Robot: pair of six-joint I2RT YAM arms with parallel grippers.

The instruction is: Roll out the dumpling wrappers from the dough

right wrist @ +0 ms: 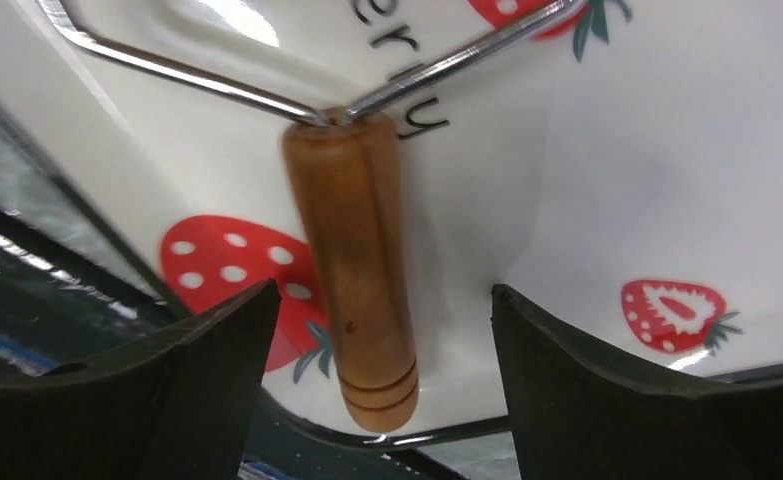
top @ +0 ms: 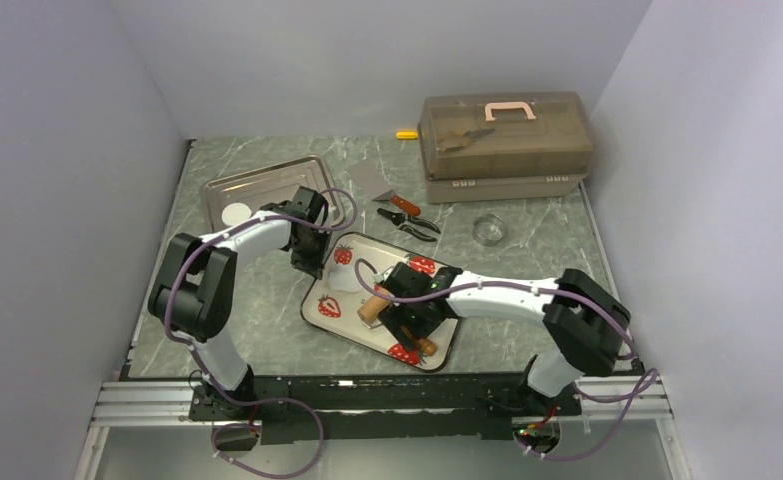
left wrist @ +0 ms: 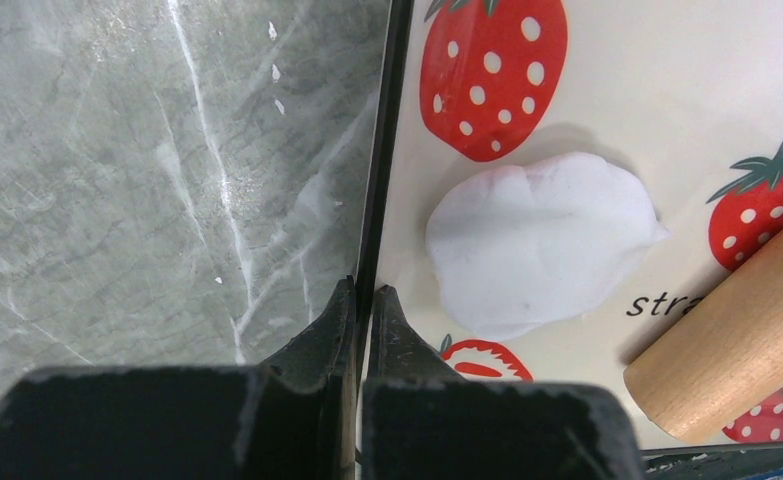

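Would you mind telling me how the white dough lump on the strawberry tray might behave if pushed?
The dough looks soft and lumpy, so it would probably dent rather than slide. Its matte surface may stick to the glossy tray.

**Camera arrangement.** The top external camera sits high behind the arm bases, which line its lower edge. It looks forward and down across the whole table, from far enough back to take in the side walls. The left wrist camera looks almost straight down past the left gripper, very near, onto one edge of the strawberry plate. The dough and one end of the wooden roller are in its frame. The right wrist camera, equally close, looks obliquely past the right gripper along the roller's handle. All three views share the plate and roller.
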